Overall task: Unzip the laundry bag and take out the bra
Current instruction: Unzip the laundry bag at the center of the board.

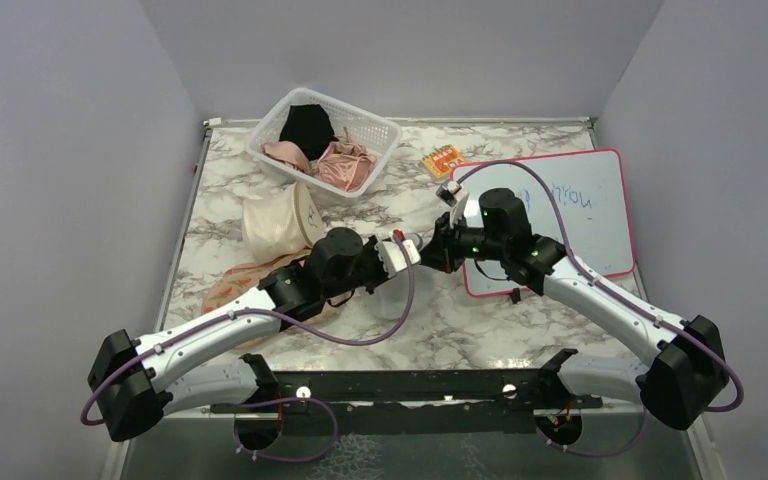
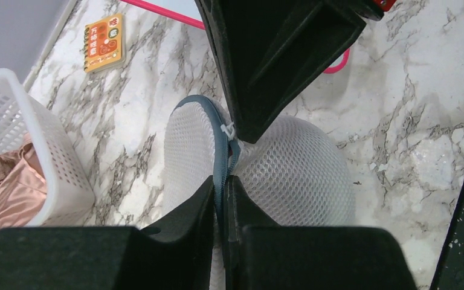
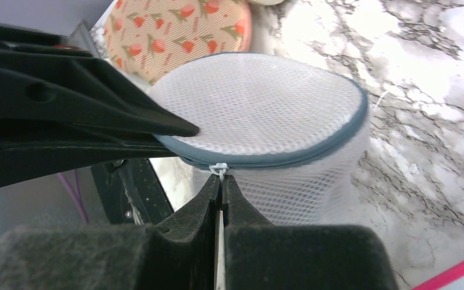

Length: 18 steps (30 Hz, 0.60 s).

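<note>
The right claw (image 3: pixel 220 187) is closed with its fingertips pinched on the small white zip pull (image 3: pixel 219 168), which hangs from the grey-blue zip band (image 3: pixel 314 154) at the near rim of the lid. The left claw (image 2: pixel 222 184) is also closed, nipping that same band and a fold of mesh just beside the pull, so the two claws meet almost tip to tip. Between them sits the laundry bag (image 3: pixel 266 103), a round white mesh drum resting on the marble desk (image 3: pixel 423 121) near the middle. Its lid looks shut along the stretch that shows. The bra is not visible through the mesh. The bag looks light and soft, and the wall is likely to buckle and slide with the pull unless the rim is anchored. The band is the firmest place to hold, and the pull tab is small and could slip from the pads. Further out, a peach floral pouch (image 3: pixel 175 30) lies just left of the bag, a white basket (image 2: pixel 30 139) of pink garments stands toward the far left, and a pink-edged whiteboard (image 1: pixel 560 215) lies to the right.
</note>
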Motion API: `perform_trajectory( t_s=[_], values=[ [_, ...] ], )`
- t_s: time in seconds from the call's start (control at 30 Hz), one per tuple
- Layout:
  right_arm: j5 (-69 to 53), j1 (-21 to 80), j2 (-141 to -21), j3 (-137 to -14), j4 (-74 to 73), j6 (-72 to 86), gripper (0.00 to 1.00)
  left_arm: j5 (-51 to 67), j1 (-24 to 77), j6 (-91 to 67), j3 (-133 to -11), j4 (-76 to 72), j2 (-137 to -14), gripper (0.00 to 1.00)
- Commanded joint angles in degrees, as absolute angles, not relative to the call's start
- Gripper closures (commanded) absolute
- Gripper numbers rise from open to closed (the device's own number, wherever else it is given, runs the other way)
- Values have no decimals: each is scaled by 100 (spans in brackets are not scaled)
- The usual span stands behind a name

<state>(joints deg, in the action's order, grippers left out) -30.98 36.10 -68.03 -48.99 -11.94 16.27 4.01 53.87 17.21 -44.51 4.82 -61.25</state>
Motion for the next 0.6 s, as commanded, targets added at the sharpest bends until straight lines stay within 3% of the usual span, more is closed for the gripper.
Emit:
perform_trajectory(
  t_s=[0.0,0.23,0.57],
  values=[
    [-2153,3621,-6767,-4943,-1195,1904,99,383,5379,1837,-4361,217,-5805,100],
    [-1081,3617,-6743,-4905,-1278,1881,99,645,5379,1797,-4395,224,-5863,100],
    [-2214,3451,-6447,-4446,-132,2476,99,802,5387,1758,-4454,253,-5952,100]
  ],
)
